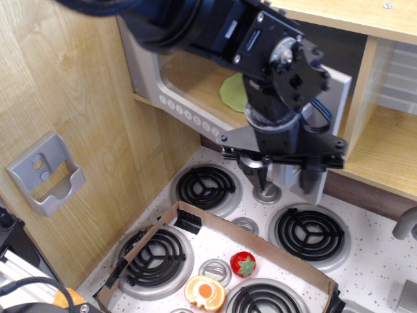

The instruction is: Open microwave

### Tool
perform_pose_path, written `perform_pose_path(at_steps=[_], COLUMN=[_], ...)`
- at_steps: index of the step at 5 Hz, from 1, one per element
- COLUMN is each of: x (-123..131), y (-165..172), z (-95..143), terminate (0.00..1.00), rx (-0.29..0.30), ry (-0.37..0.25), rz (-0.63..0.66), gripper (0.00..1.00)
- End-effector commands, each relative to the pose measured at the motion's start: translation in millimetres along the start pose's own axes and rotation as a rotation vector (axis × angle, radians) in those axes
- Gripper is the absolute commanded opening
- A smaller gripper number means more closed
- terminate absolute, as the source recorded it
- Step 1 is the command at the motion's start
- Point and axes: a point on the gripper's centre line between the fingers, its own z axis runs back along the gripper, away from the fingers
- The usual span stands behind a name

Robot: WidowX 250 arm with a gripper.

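The grey toy microwave [146, 72] sits in the wooden cabinet above the stove. Its window door is swung partly open toward me, with the row of white buttons [189, 116] along its lower edge. A green plate [231, 88] lies inside. My black arm covers much of the door and hides the clock display. My gripper [280, 175] points down at the door's free end. Its fingers [252, 171] stand on either side of the silver handle [290, 177], open around it.
Below is a white stove top with black coil burners [206, 186] and silver knobs. A cardboard tray [260, 244] on it holds a toy strawberry [242, 263] and an orange toy [204, 291]. A grey holder [45, 173] hangs on the left wooden wall. A wooden shelf [384, 153] is at the right.
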Motion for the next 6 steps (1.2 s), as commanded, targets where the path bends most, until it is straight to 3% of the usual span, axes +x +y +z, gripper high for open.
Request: perform_pose_path(at_steps=[1,2,3,5,6], x=[-31,-45,-39,-3,20], y=[-23,-36,-77,-136,-148], z=[14,15,17,12,5], terminate=[0.0,0.0,0.0,0.0,0.0], rx=[0.018,0.02,-0.004,-0.082,-0.115], ry=[-0.021,-0.003,0.013,0.04,0.038], rz=[0.173,0.195,0.232,0.147,0.089], gripper=[1.0,1.0,1.0,1.0,1.0])
